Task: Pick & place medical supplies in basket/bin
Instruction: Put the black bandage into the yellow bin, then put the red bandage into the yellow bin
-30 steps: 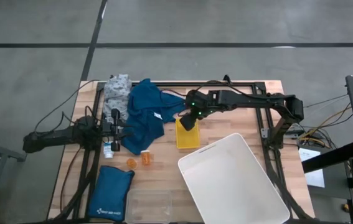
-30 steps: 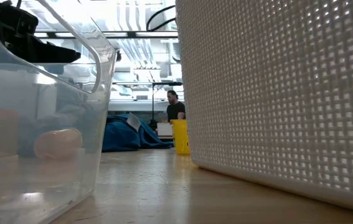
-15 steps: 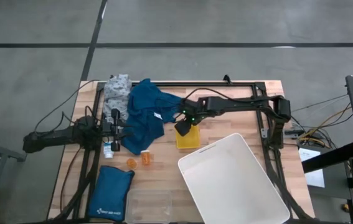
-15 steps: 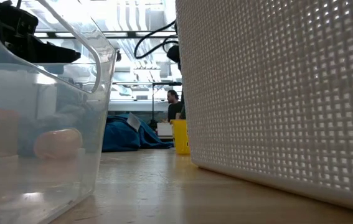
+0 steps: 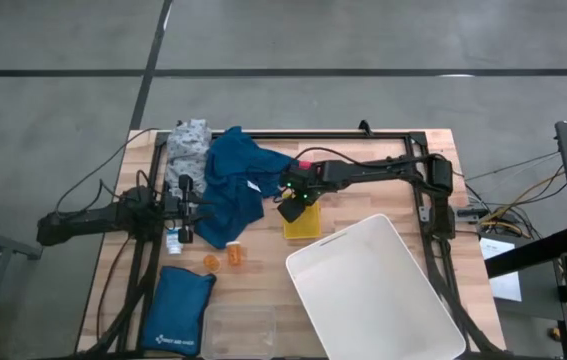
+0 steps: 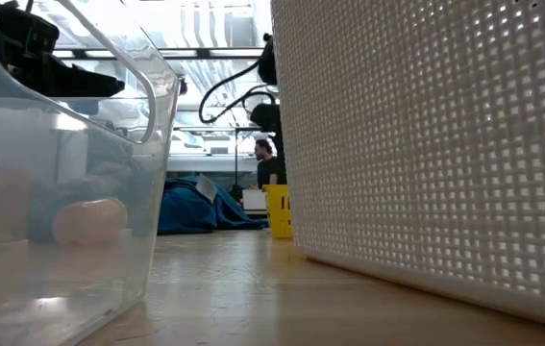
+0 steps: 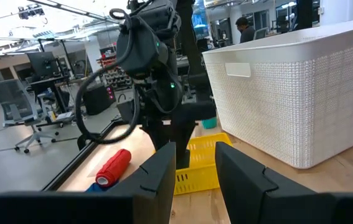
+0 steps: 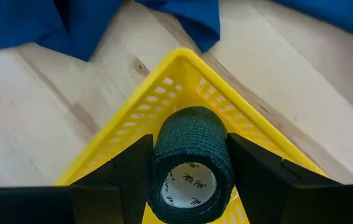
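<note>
Clamped between the right gripper (image 8: 192,180) fingers, a dark bandage roll (image 8: 192,152), woven and ribbed, white core with print facing out, low centre of the right wrist view. Just beyond, a corner of the yellow basket (image 8: 182,78); best to carry the roll further over the basket's middle and drop low before letting go, clear of the blue cloth garment (image 5: 233,185) at centre-left overhead. Left gripper (image 5: 185,208) parked at left, fingers slightly apart, holding nothing.

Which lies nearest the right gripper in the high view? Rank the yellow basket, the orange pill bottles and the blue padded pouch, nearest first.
From the right gripper:
1. Yellow basket, directly beneath it.
2. Orange pill bottles, toward the left arm's side.
3. Blue padded pouch, at the table's near-left corner.
</note>
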You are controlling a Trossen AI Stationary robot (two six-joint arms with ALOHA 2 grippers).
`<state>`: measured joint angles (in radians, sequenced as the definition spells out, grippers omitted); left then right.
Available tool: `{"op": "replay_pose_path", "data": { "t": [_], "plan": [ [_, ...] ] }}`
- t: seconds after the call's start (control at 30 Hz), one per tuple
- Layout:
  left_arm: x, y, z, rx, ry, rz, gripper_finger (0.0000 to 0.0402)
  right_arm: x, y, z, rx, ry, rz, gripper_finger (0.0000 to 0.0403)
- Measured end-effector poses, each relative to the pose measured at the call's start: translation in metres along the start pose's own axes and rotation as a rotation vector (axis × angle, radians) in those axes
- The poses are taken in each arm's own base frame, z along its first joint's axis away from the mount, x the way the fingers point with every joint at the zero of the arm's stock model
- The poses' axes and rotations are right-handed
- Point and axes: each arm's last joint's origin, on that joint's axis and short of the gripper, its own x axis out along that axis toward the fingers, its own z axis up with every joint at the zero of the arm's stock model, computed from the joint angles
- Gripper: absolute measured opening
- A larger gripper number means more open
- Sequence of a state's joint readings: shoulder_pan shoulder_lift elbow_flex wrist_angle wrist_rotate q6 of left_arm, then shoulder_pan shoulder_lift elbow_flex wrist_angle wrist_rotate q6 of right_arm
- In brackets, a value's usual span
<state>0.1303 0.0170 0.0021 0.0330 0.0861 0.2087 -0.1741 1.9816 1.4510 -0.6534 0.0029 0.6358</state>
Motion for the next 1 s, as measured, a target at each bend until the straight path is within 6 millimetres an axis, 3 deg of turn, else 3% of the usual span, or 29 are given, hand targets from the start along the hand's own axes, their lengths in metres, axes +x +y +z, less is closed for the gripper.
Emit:
{"op": "replay_pose_path", "data": {
  "t": [0.33, 0.73, 1.0],
  "plan": [
    [0.0, -0.0001, -0.0001, 0.0, 0.0, 0.0, 0.0118, 0.003, 0.0022, 0.0035, -0.001, -0.011, 0.008, 0.0198],
    [0.0, 0.0, 0.0, 0.0, 0.0, 0.0, 0.0118, 0.0028, 0.0024, 0.0035, 0.001, -0.012, 0.009, 0.0285],
    [0.0, 0.0, 0.0, 0.0, 0.0, 0.0, 0.0118, -0.0005, 0.0026, 0.0038, -0.003, -0.017, 0.013, 0.0297]
  ]
}}
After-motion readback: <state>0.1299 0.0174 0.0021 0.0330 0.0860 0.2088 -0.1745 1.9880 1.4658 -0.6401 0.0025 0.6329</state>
